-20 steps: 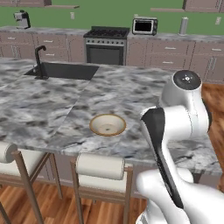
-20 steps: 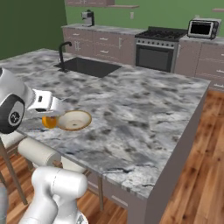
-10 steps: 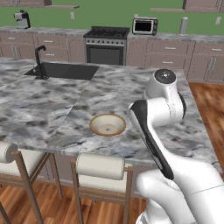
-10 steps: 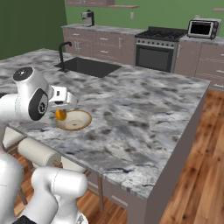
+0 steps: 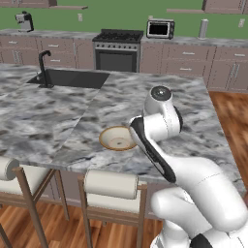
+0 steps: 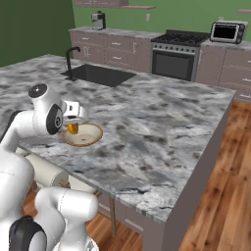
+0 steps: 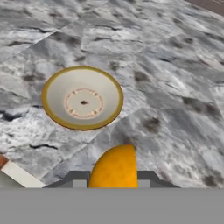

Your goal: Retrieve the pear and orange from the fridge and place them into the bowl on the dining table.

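Gripper (image 6: pixel 73 128) jaws clamped across the orange (image 7: pixel 113 168), a light, round, firm, slightly slippery fruit, beside the empty bowl (image 7: pixel 82 97) near the dining table (image 7: pixel 175 87) edge.

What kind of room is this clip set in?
A home kitchen, computer-rendered: a stove set among cabinets along the back wall, a sink sunk into a marbled island counter, and cushioned stools pulled up to it.
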